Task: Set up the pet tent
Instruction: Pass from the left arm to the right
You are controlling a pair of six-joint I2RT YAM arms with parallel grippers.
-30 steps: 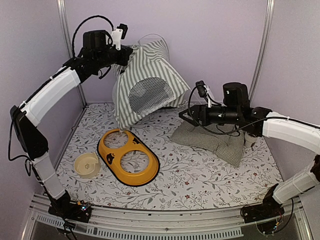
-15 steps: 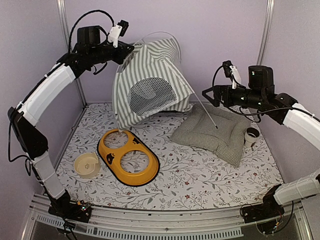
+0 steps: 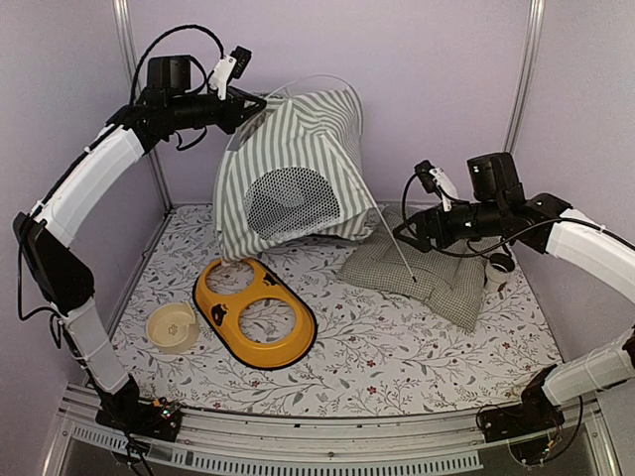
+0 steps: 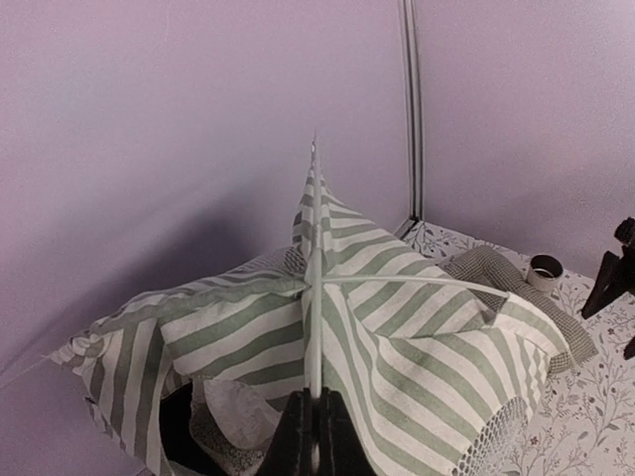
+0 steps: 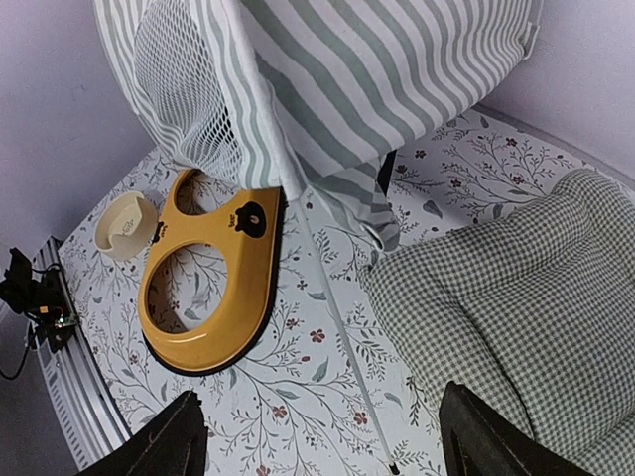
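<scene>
Bases: both my arms are bolted at the bottom edge of the overhead frame, one at lower left and one at lower right.
Near ground: cream bowl point(image 3: 172, 327) at lower left on the floral mat point(image 3: 397, 357), just beside the orange two-hole feeder frame point(image 3: 253, 312), left of centre.
Right arm: rises from lower right, elbow out near the right edge, forearm reaching back toward centre, wrist pointing left.
Right pincer point(image 3: 405, 233): released, fingers spread wide and gripping nothing. It hovers over the left end of the checked cushion point(image 3: 437, 273), mid-right.
Pole point(image 3: 397, 248): thin and white, slanting down from the tent's lower right corner, its free tip over the cushion's near edge. In my right wrist view it runs up the gap between my fingers, with neither finger on it.
Small cup point(image 3: 499, 268): at the cushion's right end.
Pet tent point(image 3: 298, 149): upper centre, hoisted by its peak, striped fabric hanging, round mesh window facing the camera. The lower left hem is down by the mat; contact unclear.
Left arm: climbs the left edge, elbow mid-left, forearm slanting up and to the right, wrist level and pointing right.
Left pincer point(image 3: 260, 102): clenched on the pet tent's peak. The wrist view shows my fingers pressed together on the white rod along the ridge.
Far: lilac wall.
</scene>
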